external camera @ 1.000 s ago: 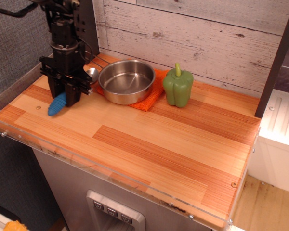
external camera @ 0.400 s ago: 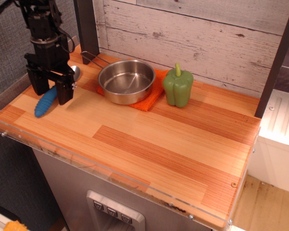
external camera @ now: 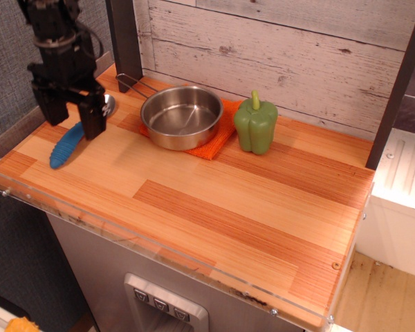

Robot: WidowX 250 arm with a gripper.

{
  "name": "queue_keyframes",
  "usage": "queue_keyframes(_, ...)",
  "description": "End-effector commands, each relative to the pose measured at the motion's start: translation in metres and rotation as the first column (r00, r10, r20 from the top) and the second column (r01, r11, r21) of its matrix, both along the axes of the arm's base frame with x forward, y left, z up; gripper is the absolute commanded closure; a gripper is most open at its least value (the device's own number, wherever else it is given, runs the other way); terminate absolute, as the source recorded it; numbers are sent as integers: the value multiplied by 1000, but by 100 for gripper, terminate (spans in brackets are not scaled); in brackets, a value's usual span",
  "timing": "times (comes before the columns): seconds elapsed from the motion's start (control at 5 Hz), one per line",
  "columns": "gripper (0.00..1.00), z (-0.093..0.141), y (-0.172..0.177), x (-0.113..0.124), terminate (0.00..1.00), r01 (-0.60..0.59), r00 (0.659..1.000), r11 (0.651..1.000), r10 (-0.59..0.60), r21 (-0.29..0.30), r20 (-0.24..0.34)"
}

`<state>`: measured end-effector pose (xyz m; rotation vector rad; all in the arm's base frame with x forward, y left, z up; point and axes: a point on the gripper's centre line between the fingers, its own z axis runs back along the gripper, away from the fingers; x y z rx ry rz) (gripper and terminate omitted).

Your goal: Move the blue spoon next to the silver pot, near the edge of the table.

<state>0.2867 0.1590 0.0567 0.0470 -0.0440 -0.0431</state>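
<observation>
One blue spoon (external camera: pixel 68 144) lies flat near the table's (external camera: pixel 214 207) left edge, ribbed handle pointing toward the front-left corner, shiny bowl toward the silver pot (external camera: pixel 182 115). Above it, the gripper (external camera: pixel 73 119) hangs spread wide, empty.

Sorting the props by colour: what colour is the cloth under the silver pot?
Orange; the cloth shows under the silver pot in the observation.image view.

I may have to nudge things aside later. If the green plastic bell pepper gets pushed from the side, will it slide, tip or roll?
The green plastic bell pepper stands upright, taller than it is wide, so a high push would probably tip it. Its lobed, rounded body suggests it could then roll on the striped wooden table. It looks like a hollow, glossy toy, so probably light and somewhat slippery.
</observation>
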Motion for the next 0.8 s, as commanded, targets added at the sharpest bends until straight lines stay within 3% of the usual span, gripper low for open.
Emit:
queue_keyframes(0.0,0,25,-27,-7,0,7,998,1000,-7,15,61)
queue_keyframes(0.4,0,26,-28,-11,0,-31,999,1000,31,4,31)
queue_keyframes(0.6,0,26,-28,-11,100,-31,999,1000,31,4,31)
